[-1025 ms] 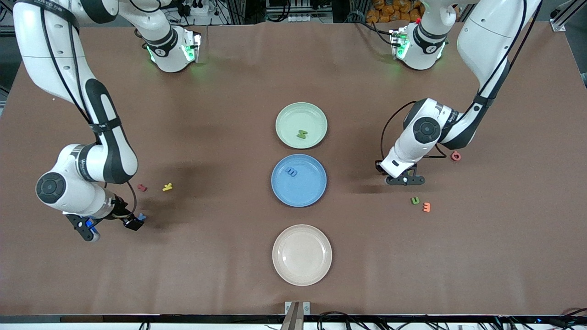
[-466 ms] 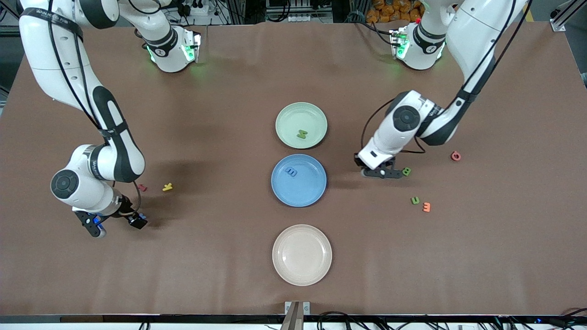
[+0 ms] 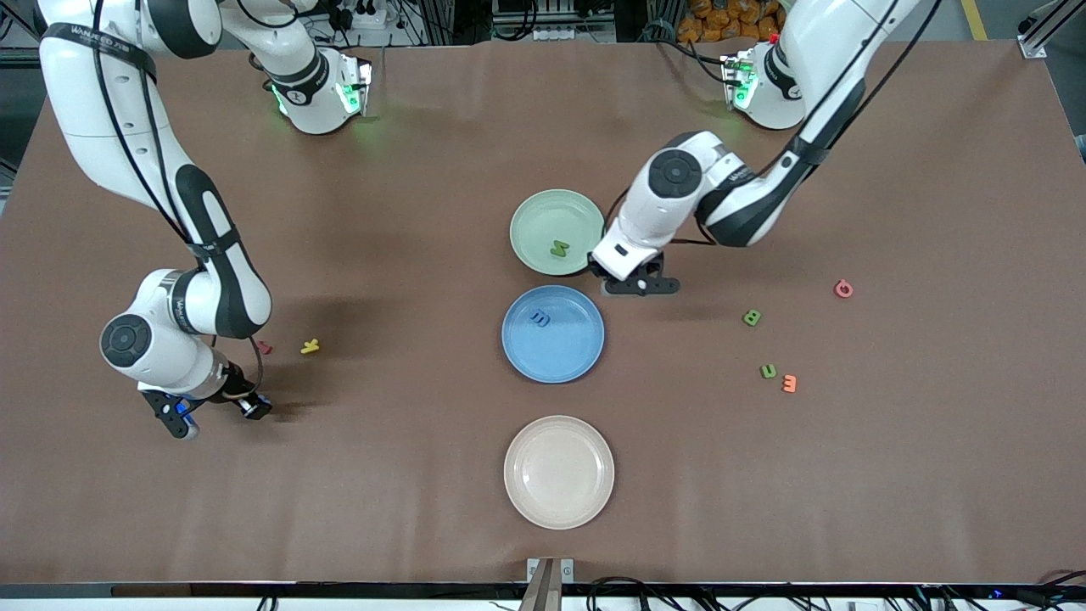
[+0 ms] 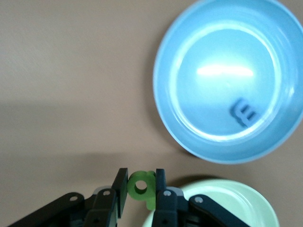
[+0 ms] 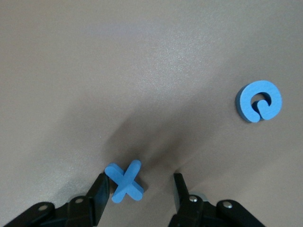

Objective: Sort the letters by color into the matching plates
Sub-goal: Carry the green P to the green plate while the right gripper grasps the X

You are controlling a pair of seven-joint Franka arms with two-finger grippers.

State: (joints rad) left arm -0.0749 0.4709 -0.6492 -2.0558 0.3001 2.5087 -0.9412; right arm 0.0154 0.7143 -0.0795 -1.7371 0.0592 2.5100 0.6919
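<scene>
Green letter held (image 4: 142, 186): pinched between the fingers of the left hand (image 3: 638, 285), over the bench (image 3: 407, 212) at the gap between the green plate (image 3: 533, 212) and the blue plate (image 3: 577, 356).
Green plate: carries one green letter (image 3: 558, 249).
Blue plate: carries one blue letter (image 3: 539, 318).
Blue X letter (image 5: 125, 181): flat on the bench, touching one finger of the right hand (image 5: 137, 198).
Right hand: fingers spread, either side of the X letter, low at the right arm's end of the bench.
Blue round letter (image 5: 258, 100): on the bench near the X letter.
Loose green letters (image 3: 752, 317) (image 3: 768, 371): on the bench toward the left arm's end.
Arm pose: both bent at the elbow, wrists pointing down.
Writing: band lettering on the right arm, not legible.
</scene>
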